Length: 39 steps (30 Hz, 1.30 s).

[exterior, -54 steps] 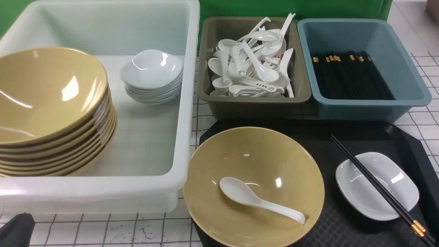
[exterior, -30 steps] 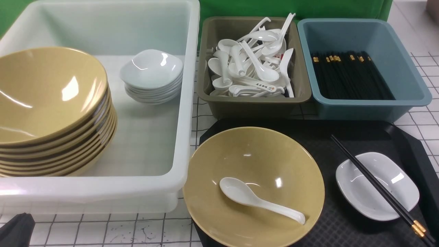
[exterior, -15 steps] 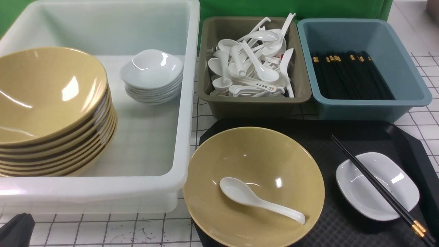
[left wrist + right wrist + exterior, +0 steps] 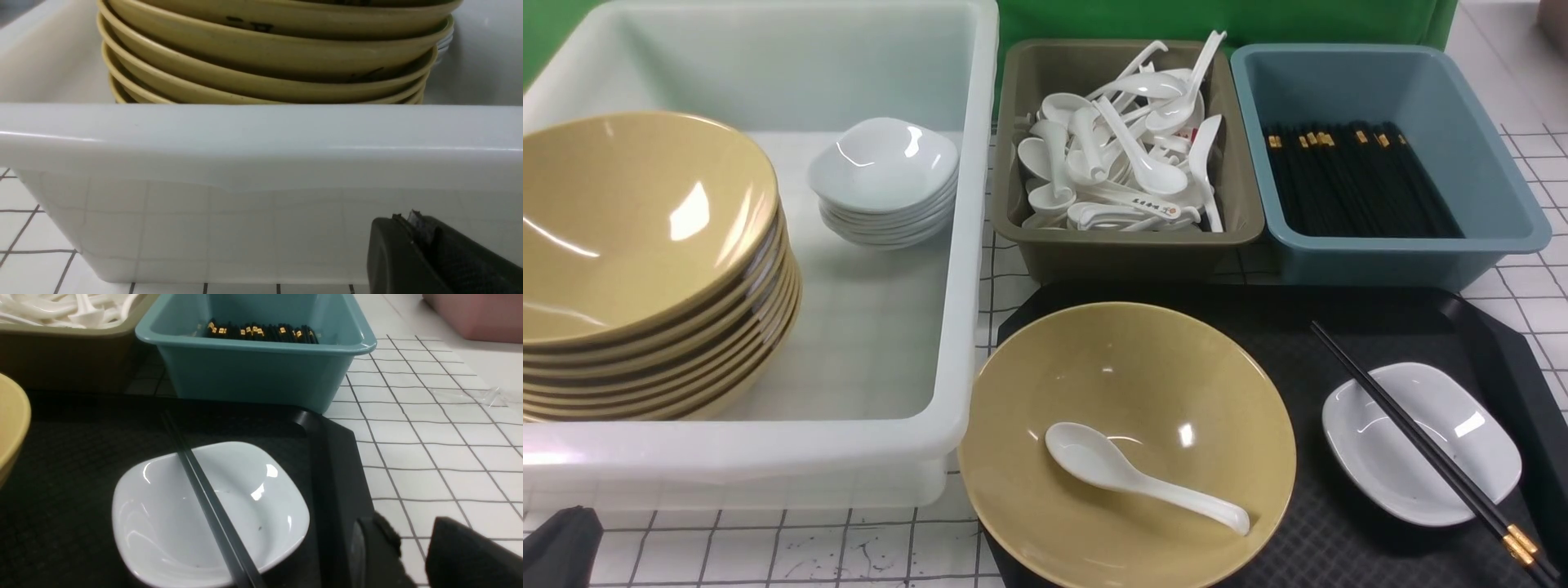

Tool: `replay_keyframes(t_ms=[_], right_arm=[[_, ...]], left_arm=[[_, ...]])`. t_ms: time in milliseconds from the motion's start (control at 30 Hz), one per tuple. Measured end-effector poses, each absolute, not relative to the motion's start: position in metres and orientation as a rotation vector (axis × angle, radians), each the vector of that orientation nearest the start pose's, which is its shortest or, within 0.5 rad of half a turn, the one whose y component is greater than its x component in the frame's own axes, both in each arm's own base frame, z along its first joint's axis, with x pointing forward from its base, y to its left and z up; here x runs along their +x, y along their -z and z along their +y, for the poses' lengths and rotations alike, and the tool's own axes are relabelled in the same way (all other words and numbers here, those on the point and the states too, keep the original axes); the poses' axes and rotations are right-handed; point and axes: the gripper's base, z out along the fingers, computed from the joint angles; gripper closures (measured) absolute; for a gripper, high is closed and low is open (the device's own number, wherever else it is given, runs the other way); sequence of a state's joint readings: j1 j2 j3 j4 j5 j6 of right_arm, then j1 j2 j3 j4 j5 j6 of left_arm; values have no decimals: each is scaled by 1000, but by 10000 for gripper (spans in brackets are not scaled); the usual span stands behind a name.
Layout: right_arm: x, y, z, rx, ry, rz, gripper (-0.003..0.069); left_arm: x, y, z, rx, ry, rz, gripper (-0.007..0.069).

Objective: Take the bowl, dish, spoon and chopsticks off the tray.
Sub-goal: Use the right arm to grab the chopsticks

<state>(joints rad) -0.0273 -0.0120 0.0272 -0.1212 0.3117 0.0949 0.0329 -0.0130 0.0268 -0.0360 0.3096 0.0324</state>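
The yellow bowl (image 4: 1127,384) sits on the left half of the black tray (image 4: 1339,327). The white spoon (image 4: 1143,480) lies inside it. The white dish (image 4: 1462,457) sits on the tray's right half, and the black chopsticks (image 4: 1413,437) lie across it. In the right wrist view the dish (image 4: 163,522) and chopsticks (image 4: 204,498) are close by. My right gripper (image 4: 416,543) is open and empty, just beyond the tray's right rim (image 4: 335,477). My left gripper (image 4: 406,218) is shut and empty, low in front of the white bin, and shows at the front view's lower left corner (image 4: 560,543).
A big white bin (image 4: 968,245) at the left holds a stack of yellow bowls (image 4: 645,245) and a stack of white dishes (image 4: 882,171). Behind the tray stand an olive bin (image 4: 1127,249) of spoons and a blue bin (image 4: 1405,261) of chopsticks.
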Motion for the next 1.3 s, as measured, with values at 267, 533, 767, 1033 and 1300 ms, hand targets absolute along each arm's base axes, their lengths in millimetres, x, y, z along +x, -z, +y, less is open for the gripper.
replay_keyframes(t_ms=[267,533,767,1033,1300], right_arm=[[54,-177,-5,15,81,1809,421],[54,-177,-5,18,79,1809,421],[54,-177,-2,524,-366,1744,421],[55,-180,0,1070,-864,1519,421],[55,-180,0,899,-712,1596,421]], left_arm=[[54,-177,0,-52,28,1804,638],[55,-180,-6,-211,248,1769,638],[55,-189,-15,-670,815,1609,638],[55,-195,-16,-854,1042,1489,638],[55,-195,-18,-812,1025,1517,638]])
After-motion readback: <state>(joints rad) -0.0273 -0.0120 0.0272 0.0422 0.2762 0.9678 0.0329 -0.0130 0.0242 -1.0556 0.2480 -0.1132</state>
